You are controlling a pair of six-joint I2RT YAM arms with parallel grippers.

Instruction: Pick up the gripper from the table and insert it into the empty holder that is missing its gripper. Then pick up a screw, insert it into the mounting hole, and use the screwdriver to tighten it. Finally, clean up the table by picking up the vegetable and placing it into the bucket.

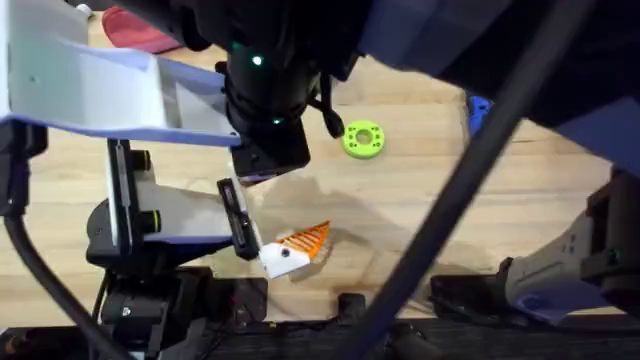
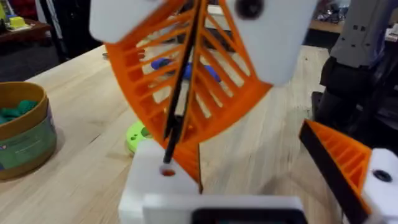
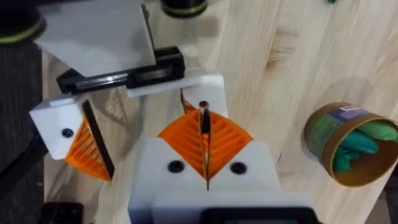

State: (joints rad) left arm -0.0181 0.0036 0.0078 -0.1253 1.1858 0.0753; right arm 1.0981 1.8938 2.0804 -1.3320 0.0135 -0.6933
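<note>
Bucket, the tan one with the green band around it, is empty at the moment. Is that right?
Not quite. The bucket is tan with a green band around it, but it is not empty: something green already lies inside it. The right wrist view shows this.

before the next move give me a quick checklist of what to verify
1. Right hand shut: ok, the orange pads are pressed together.
2. Its tip over the white holder block: ok.
3. Screw seated in the mounting hole: cannot tell; a reddish dot sits on the block at the tip.
4. Screwdriver free to grab: ok, it lies on the table beyond the green disc.
5. Bucket upright and open: ok, with something green already inside.
</note>
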